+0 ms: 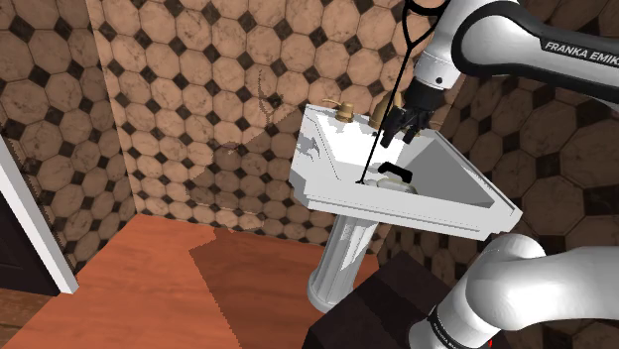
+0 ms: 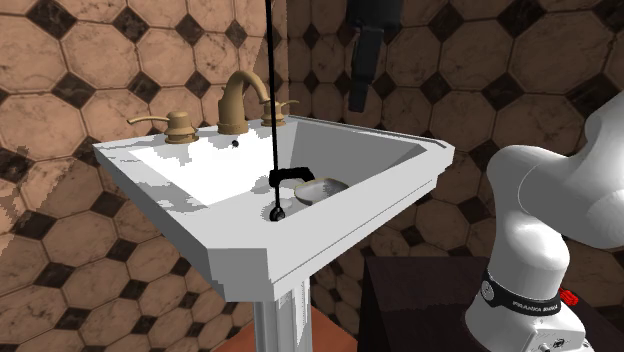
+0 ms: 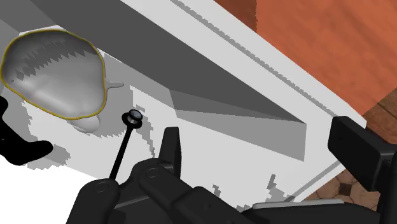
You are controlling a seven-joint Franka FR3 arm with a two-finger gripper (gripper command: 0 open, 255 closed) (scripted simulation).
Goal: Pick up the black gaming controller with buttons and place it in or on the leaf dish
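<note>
- the job is at its start: the black controller (image 2: 289, 178) lies down in the bowl of the white sink (image 2: 330, 242) and is not picked up yet.
- it sits just beside the leaf dish (image 3: 54, 76). i cannot tell if the two touch.
- the pincer (image 3: 257, 130) hangs over the sink, up above the controller and off to one side. its two black fingers stand apart and there is nothing between them.
- next, i think, the pincer has to move over the controller, go down into the bowl and squeeze it. after that it is only a little hop to the dish.
- the controller is dark and flat with a bumpy outline. its buttons are too small to see.
- the dish is grey, shaped like a leaf, a bit hollow, with a thin yellow edge and a little stem.
- the sink is smooth and white with slanting walls, on a ribbed post. the tap (image 2: 240, 100) is gold coloured and curvy.
- a thin black rod (image 2: 272, 110) stands up from the bowl near the controller. the pincer should keep off it.
</note>
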